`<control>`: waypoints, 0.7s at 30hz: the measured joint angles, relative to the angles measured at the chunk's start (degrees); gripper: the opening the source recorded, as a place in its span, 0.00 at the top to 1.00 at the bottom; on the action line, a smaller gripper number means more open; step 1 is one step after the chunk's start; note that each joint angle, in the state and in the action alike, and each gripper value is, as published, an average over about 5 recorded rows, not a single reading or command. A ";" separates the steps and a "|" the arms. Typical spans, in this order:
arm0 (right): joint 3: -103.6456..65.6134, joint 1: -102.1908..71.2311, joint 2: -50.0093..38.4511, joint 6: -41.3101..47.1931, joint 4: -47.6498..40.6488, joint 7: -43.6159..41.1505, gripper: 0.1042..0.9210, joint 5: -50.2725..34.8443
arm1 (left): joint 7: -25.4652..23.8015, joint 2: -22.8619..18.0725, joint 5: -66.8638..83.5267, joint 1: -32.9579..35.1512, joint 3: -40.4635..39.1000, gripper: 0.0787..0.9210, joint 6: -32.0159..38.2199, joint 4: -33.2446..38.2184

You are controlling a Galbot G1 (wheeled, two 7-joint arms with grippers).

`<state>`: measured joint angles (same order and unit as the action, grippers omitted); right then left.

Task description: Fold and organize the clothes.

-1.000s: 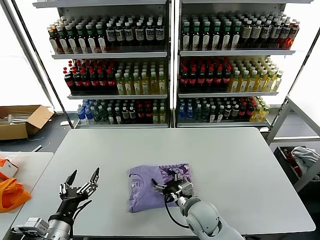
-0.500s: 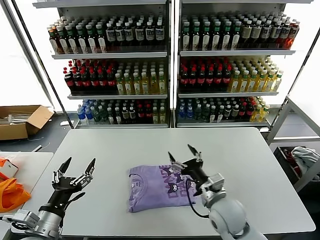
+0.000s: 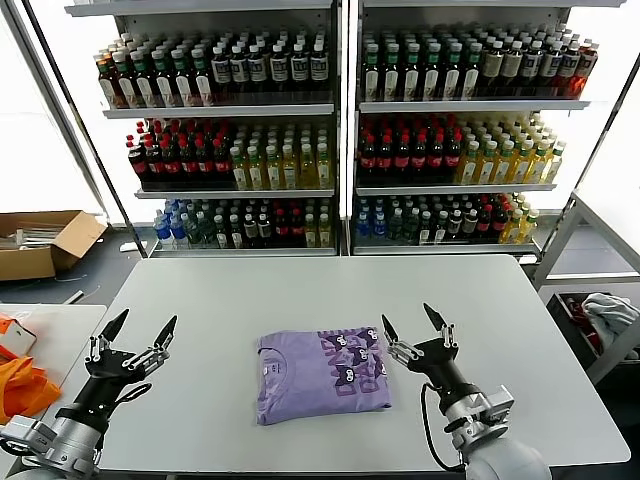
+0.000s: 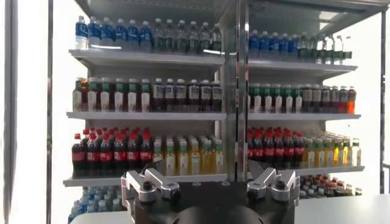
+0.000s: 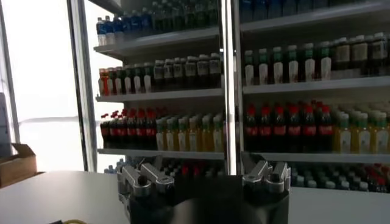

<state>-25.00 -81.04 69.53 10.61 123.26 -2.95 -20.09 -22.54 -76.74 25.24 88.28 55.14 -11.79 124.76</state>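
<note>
Smooth grey table [image 3: 250, 290], soft lavender T-shirt [image 3: 320, 375] folded square, L end effector [image 3: 132, 338] & R end effector [image 3: 414, 334] spread, empty

A lavender T-shirt [image 3: 322, 375] is lying folded into a flat rectangle, its dark purple and pink print facing up, mid-bench [image 3: 300, 290].

Bottle-stocked shelves [image 5: 292, 91] beyond spread jaws

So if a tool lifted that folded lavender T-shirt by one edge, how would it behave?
Probably floppy: the T-shirt is soft cloth, lying flat in layers on the table, so the fold would likely open and droop. It looks light and would likely bunch rather than slide if pushed.
</note>
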 measured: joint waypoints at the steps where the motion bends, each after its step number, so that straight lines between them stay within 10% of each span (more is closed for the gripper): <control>1: -0.23 -0.49 0.13 -0.07 0.24 -0.29 0.12 -0.07 | -0.60 -0.09 -0.20 -0.16 0.48 0.12 0.01 -0.25; 21: -0.40 -3.61 1.35 -1.48 0.45 -3.60 0.12 -0.72 | -7.97 -0.43 -2.25 -0.59 7.68 0.12 -0.61 -2.06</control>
<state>-25.40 -84.65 70.89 9.13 123.71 -6.54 -20.81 -30.52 -77.18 22.99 87.69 62.82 -12.40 122.71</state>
